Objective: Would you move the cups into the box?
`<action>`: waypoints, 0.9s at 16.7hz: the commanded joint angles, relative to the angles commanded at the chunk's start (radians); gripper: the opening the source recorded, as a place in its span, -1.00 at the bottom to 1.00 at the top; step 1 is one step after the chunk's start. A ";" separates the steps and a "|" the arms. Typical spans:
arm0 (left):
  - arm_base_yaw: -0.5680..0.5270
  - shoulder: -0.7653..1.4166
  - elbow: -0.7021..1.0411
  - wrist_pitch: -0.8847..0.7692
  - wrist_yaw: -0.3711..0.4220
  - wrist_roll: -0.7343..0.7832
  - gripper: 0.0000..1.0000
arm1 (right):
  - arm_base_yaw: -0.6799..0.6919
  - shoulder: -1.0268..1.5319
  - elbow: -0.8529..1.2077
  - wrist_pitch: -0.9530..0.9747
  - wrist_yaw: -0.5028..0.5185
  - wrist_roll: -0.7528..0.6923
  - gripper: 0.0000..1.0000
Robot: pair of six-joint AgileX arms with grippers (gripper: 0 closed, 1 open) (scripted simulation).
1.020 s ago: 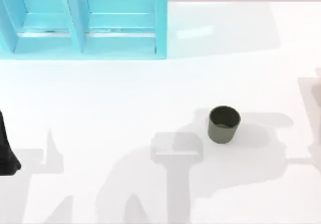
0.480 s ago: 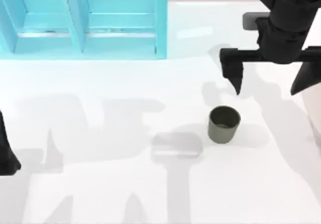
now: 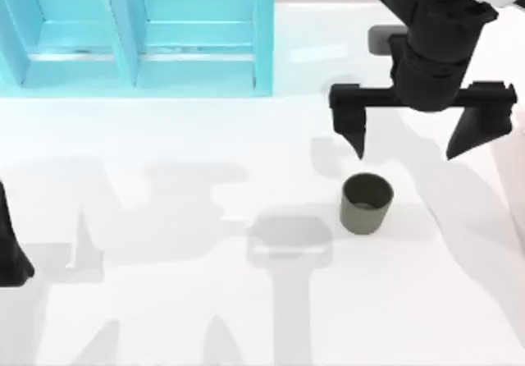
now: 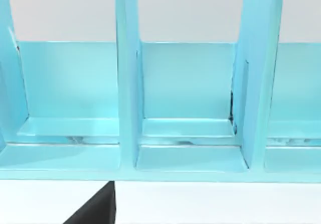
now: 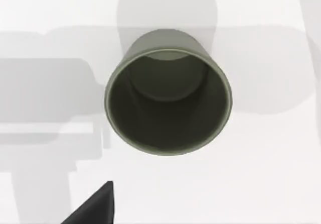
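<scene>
A dark olive-grey cup (image 3: 366,203) stands upright on the white table, right of centre; the right wrist view looks down into the same cup (image 5: 168,99), which holds nothing. My right gripper (image 3: 410,143) hangs open just behind and above it, one fingertip (image 3: 354,140) to the cup's left rear and the other out to the right. The light blue box (image 3: 135,34) with upright dividers sits at the back left, and its compartments (image 4: 188,113) face the left wrist camera. My left arm (image 3: 10,247) is parked at the table's left edge. The blue cup is out of view.
The white tabletop (image 3: 164,218) between the box and the cup carries only arm shadows. A dark fingertip (image 4: 95,211) pokes into the left wrist view in front of the box.
My right arm came in from the back right and shifted left and forward, its open fingers now nearer the olive-grey cup. The cup and left arm stayed put.
</scene>
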 joint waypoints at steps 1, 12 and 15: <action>0.000 0.000 0.000 0.000 0.000 0.000 1.00 | 0.000 0.002 -0.013 0.013 0.001 0.000 1.00; 0.000 0.000 0.000 0.000 0.000 0.000 1.00 | 0.006 0.073 -0.292 0.367 0.002 0.005 1.00; 0.000 0.000 0.000 0.000 0.000 0.000 1.00 | 0.006 0.073 -0.292 0.367 0.002 0.005 0.85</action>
